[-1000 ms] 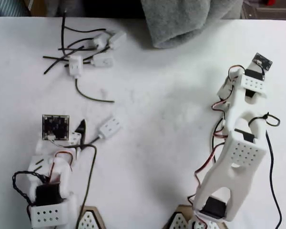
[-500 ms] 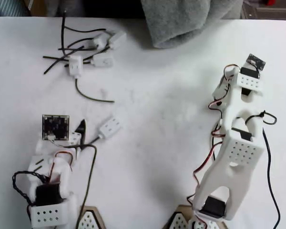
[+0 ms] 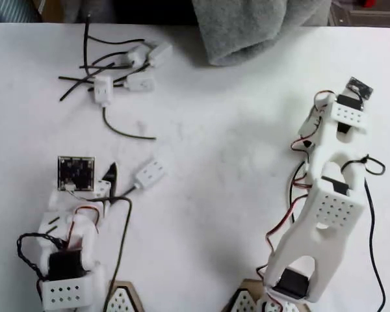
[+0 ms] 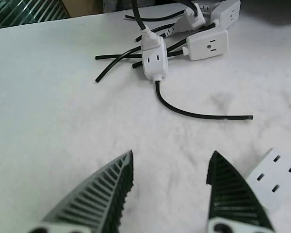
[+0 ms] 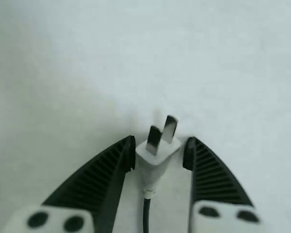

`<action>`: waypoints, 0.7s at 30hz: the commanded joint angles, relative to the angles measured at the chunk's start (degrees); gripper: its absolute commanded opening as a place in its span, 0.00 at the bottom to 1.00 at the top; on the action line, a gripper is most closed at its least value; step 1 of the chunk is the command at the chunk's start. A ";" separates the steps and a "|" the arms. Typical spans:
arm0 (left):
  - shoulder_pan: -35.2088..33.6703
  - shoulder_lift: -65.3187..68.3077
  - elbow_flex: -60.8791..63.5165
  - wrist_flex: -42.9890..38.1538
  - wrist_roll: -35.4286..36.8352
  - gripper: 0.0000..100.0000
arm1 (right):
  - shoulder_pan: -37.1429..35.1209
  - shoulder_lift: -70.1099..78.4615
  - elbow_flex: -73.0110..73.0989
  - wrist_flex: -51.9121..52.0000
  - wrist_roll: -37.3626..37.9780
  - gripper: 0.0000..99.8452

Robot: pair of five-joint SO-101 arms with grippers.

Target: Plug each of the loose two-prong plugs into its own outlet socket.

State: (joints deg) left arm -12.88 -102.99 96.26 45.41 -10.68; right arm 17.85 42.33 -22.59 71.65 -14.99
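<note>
The right gripper (image 5: 158, 148) is part open around a white plug (image 5: 157, 154), one finger to each side of its body. The two prongs (image 5: 170, 128) point out past the fingertips over the bare table (image 5: 218, 58). A dark cord (image 5: 145, 216) runs back from the plug between the fingers. In the high view the right arm (image 3: 325, 218) stretches along the table's right side, well apart from everything else.

The left gripper (image 4: 170, 161) is released, its fingers spread wide well above the table with nothing between them. A white socket (image 4: 274, 178) lies just beside one finger, slots up. In the high view its lead (image 3: 125, 224) runs in under that gripper.

Farther off, near the table's far left corner, more sockets (image 4: 207, 46) lie in a tangle of black cords (image 4: 117, 57). One of them, the near block (image 4: 153, 58), has a cord leaving each end. A grey cloth (image 3: 253, 29) drapes over the far edge
</note>
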 commanded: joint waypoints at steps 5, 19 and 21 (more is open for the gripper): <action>-0.22 -0.66 -0.26 0.09 -0.70 0.25 | 0.04 1.27 -0.88 -0.31 2.73 0.10; -0.13 -0.66 -0.26 -0.09 -0.70 0.25 | 1.54 1.01 -1.23 4.62 2.81 0.17; -0.13 -0.66 -0.26 -0.09 -0.70 0.25 | 1.36 1.01 -1.14 4.70 2.81 0.17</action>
State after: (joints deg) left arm -12.88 -102.99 96.26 45.41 -10.68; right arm 18.46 43.56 -23.91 74.64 -12.70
